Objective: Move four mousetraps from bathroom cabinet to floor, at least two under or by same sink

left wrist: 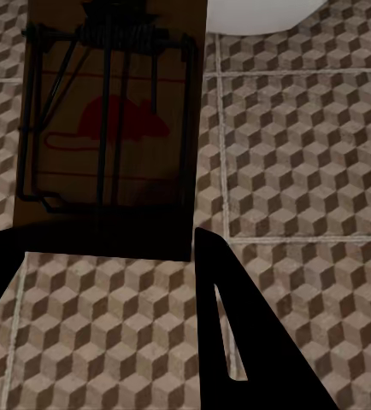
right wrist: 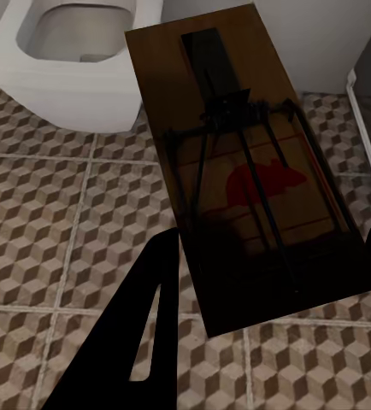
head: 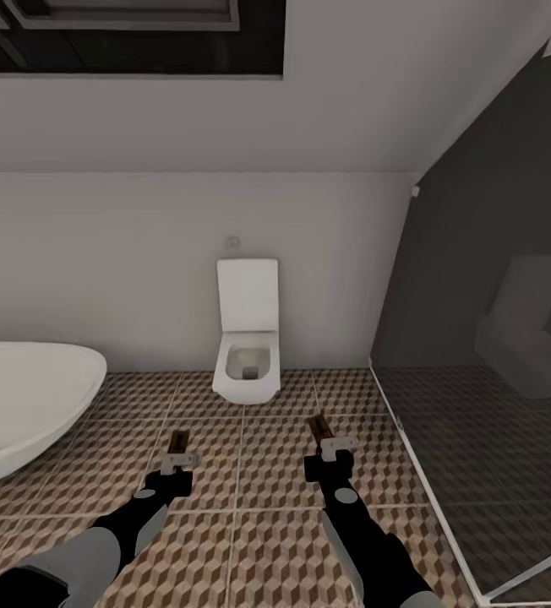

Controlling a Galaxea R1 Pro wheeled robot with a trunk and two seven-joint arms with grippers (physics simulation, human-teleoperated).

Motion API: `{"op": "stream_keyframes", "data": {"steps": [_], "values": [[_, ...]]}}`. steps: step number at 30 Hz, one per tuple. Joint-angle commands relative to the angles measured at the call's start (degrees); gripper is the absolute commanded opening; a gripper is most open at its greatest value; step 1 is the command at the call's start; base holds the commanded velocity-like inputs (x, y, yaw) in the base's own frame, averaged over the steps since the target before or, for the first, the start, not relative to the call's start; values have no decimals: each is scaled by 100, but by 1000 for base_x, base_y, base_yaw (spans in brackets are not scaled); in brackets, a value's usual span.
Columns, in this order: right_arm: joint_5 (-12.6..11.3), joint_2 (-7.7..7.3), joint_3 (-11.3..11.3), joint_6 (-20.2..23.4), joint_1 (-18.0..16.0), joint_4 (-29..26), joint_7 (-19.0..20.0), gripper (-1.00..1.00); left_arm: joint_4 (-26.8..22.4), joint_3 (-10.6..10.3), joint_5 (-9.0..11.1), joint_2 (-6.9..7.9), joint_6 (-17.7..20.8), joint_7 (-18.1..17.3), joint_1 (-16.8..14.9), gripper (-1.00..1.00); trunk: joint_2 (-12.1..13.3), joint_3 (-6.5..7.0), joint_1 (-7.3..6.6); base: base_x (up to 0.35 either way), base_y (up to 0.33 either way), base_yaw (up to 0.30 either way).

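Note:
I hold two mousetraps, one per hand, above the bathroom floor (head: 267, 515) of cube-patterned tiles. My left gripper (head: 179, 461) is shut on a brown wooden mousetrap (head: 178, 441); the left wrist view shows that mousetrap (left wrist: 108, 128), with its dark wire and red mouse print, clamped in the gripper (left wrist: 100, 243) between dark fingers (left wrist: 237, 342). My right gripper (head: 336, 446) is shut on a second mousetrap (head: 317, 426). In the right wrist view this mousetrap (right wrist: 245, 171) sits tilted in the gripper (right wrist: 275, 256). The cabinet and the sink are out of view.
A white toilet (head: 246, 338) stands against the far wall straight ahead, its bowl (right wrist: 74, 51) near the right hand. A white rounded tub (head: 22, 405) lies at the left. A dark glass shower partition (head: 478, 380) with a pale floor rail closes off the right.

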Motion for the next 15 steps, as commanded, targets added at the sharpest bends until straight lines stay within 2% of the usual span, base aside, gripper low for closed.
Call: {"op": "stream_keyframes", "data": {"steps": [1,15], "values": [[-27,-3,21,32,-2,-9,-42,-100,0,-52,27,1,-12,38,-4,-100,-48,-35,23,0,0,0],[-27,-3,26,32,-1,-9,-42,-100,0,-52,27,-5,-12,38,-4,-100,-609,-413,331,0,0,0]]}}
